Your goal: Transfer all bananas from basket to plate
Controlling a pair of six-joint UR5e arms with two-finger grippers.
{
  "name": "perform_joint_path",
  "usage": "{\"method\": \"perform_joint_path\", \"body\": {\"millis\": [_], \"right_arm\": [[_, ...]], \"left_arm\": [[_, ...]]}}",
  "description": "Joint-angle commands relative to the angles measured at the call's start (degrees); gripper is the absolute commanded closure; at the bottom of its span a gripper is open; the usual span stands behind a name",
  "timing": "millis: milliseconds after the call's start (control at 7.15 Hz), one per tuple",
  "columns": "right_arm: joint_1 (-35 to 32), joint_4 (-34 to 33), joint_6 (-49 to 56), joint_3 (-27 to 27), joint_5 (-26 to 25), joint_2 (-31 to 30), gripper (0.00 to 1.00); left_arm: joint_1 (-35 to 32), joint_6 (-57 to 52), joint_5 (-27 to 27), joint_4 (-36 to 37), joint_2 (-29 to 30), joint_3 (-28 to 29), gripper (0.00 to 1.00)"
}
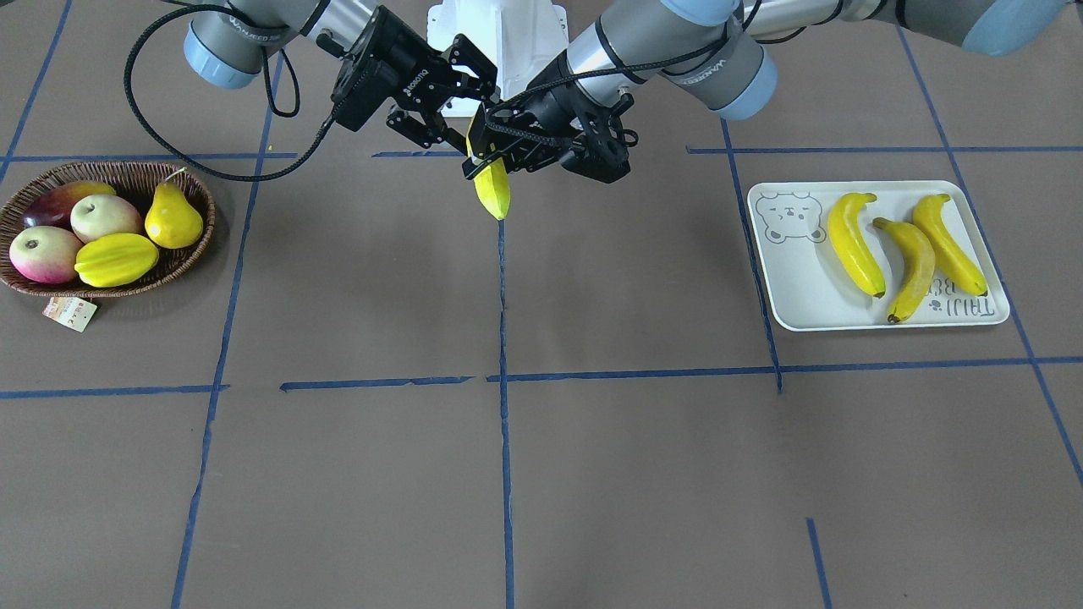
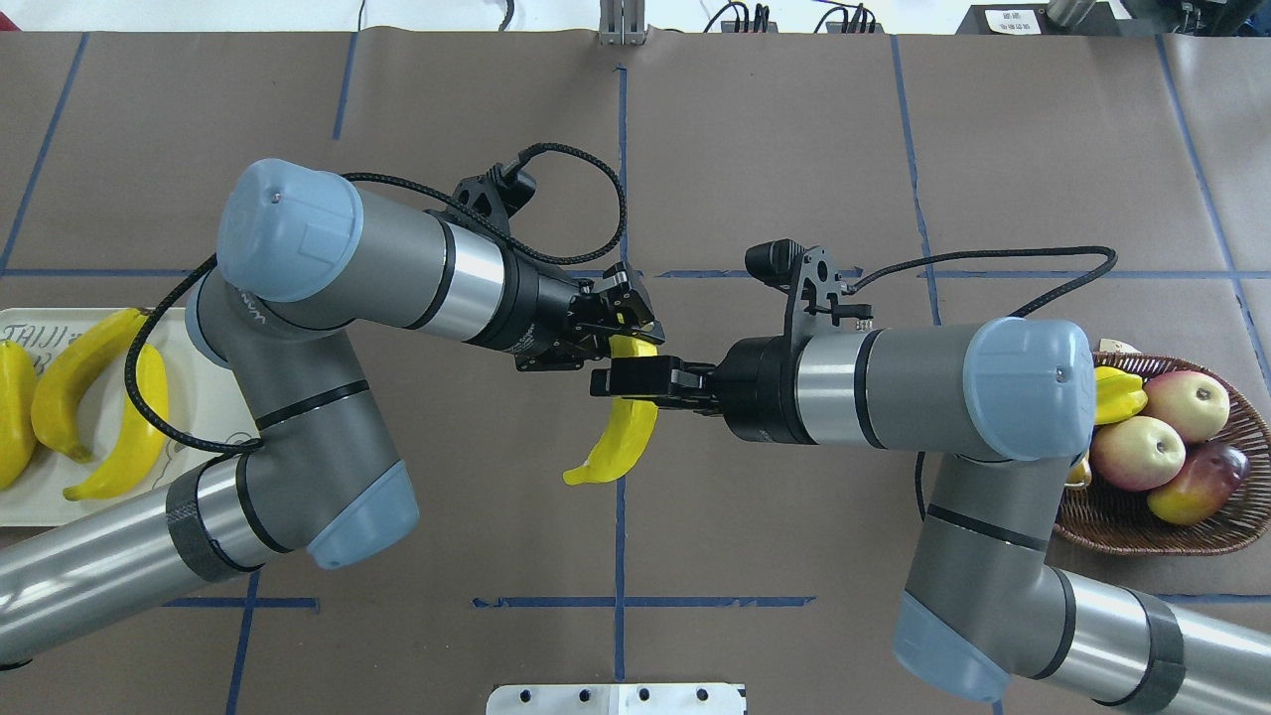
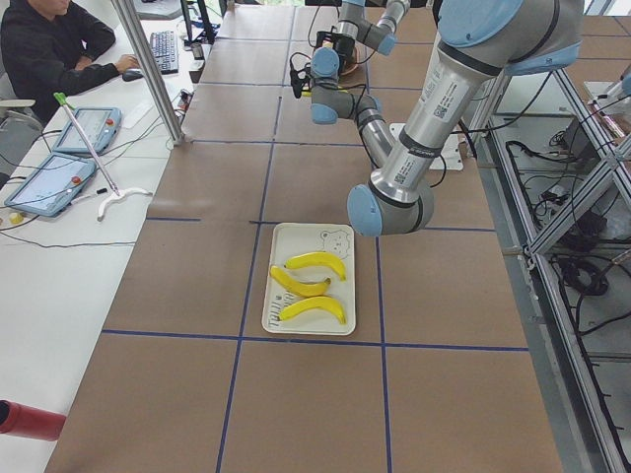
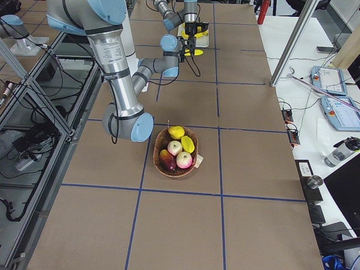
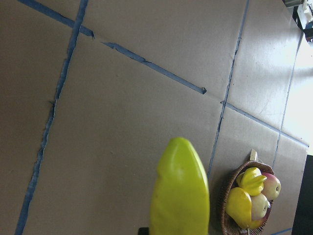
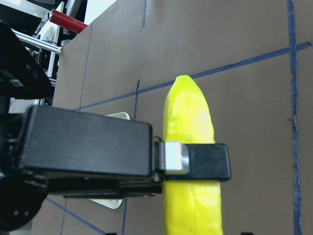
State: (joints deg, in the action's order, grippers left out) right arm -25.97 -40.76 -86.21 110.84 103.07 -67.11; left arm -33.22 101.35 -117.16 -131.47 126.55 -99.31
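One bright-yellow banana [image 1: 493, 190] hangs above the table's middle between both arms. It also shows in the overhead view [image 2: 621, 437]. My left gripper [image 1: 499, 139] is shut on its upper end, seen from overhead [image 2: 626, 323]. My right gripper [image 2: 635, 382] is opening around it just below, and its finger pad lies across the banana [image 6: 190, 117] in the right wrist view. The left wrist view shows the banana's [image 5: 180, 191] free end. Three bananas [image 1: 854, 245] lie side by side on the bear-printed plate [image 1: 795, 288]. No banana shows in the basket [image 1: 207, 222].
The wicker basket [image 2: 1142, 526] holds a yellow pear [image 1: 173, 220], a starfruit [image 1: 117, 260], two apples and a reddish fruit. A paper tag [image 1: 69, 312] lies by the basket. A person sits at a desk [image 3: 49, 44] beyond the table's far side.
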Motion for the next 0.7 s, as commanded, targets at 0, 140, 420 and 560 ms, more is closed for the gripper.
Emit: {"method": "perform_joint_path", "body": {"millis": [0, 140, 420, 560], "right_arm": [[-0.2, 0.0, 0.0, 0.3, 0.0, -0.1, 0.0], [-0.4, 0.0, 0.0, 0.4, -0.1, -0.2, 0.0], [-2.1, -2.8, 0.1, 1.8, 0.3, -0.9, 0.0], [-3.8, -8.4, 0.8, 4.0, 1.1, -1.0, 0.0]], "left_arm": [[-1.6, -0.4, 0.0, 0.9, 0.0, 0.0, 1.0], [-3.0, -0.5, -0.6, 3.5, -0.7, 0.0, 1.0], [-5.5, -8.3, -0.2, 15.2, -5.1, -2.5, 1.0], [-8.3, -10.7, -0.2, 19.5, -10.7, -4.5, 1.0]]}}
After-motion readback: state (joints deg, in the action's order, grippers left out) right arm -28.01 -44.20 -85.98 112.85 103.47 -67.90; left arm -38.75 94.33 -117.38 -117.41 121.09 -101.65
